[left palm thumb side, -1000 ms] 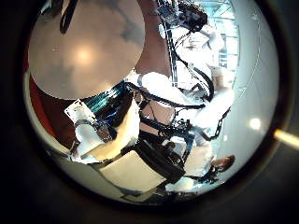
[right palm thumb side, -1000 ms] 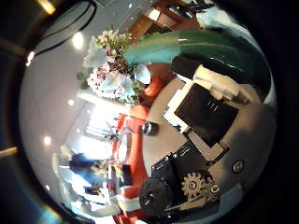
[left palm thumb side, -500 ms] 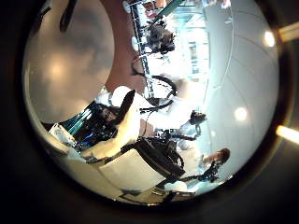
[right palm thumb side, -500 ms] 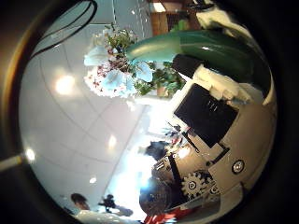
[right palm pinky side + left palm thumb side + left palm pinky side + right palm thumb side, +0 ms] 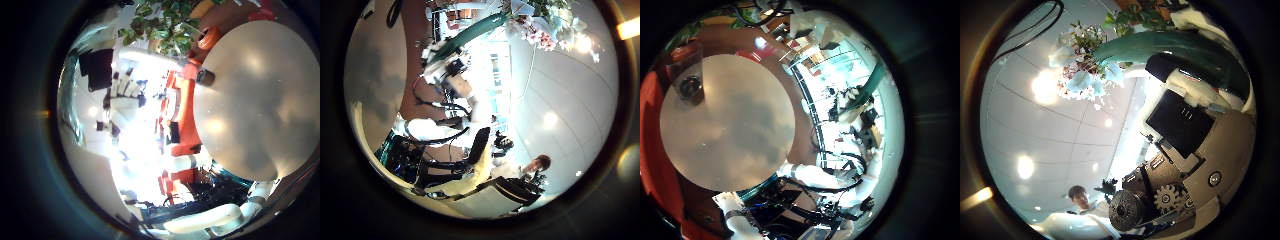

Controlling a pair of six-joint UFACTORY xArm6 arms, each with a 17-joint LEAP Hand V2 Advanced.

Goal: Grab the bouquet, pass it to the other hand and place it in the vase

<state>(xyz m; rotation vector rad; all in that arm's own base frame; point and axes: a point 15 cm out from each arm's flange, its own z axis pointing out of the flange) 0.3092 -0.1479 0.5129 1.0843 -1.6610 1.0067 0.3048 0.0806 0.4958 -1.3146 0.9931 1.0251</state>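
Bouquet clamped in my right hand, stems along the palm, blooms pointing away.

In the right thumb-side view my right hand [image 5: 1185,140] is curled round the teal-wrapped stem bundle of the bouquet of pale blue and white flowers [image 5: 1085,65]. The left thumb-side view shows the same bouquet held aloft, well apart. I cannot tell my left hand's finger state. I see a clear vase on the round table.
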